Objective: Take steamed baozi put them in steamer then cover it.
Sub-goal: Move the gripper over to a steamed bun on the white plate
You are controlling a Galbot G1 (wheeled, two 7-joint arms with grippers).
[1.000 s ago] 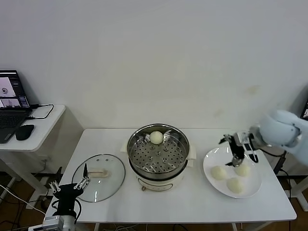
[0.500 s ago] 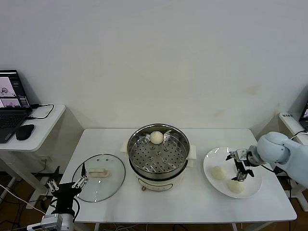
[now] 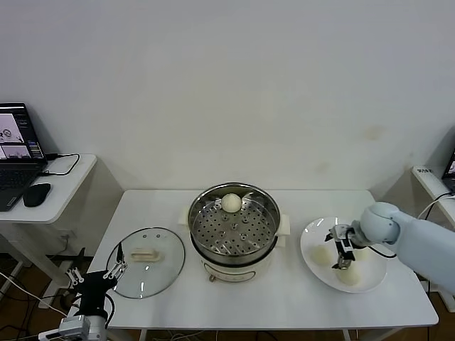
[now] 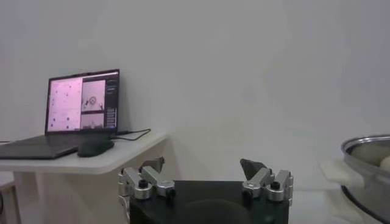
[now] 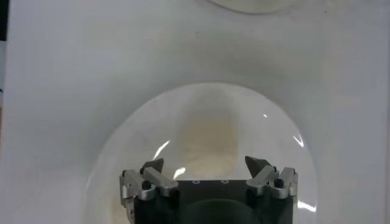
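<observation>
The steamer stands mid-table with one baozi at the back of its perforated tray. The glass cover lies flat to its left. Other baozi lie on a white plate at the right. My right gripper is open, low over the plate between them; a third bun behind it is mostly hidden. In the right wrist view the right gripper is open, with a blurred cream bun close below its fingers. My left gripper is open and empty at the table's front left corner.
A side table at the far left holds a laptop and a mouse. The steamer's rim shows at the edge of the left wrist view. The wall runs behind the table.
My right gripper has moved left and down from the plate's far side to low between the buns. My left arm has sunk slightly.
</observation>
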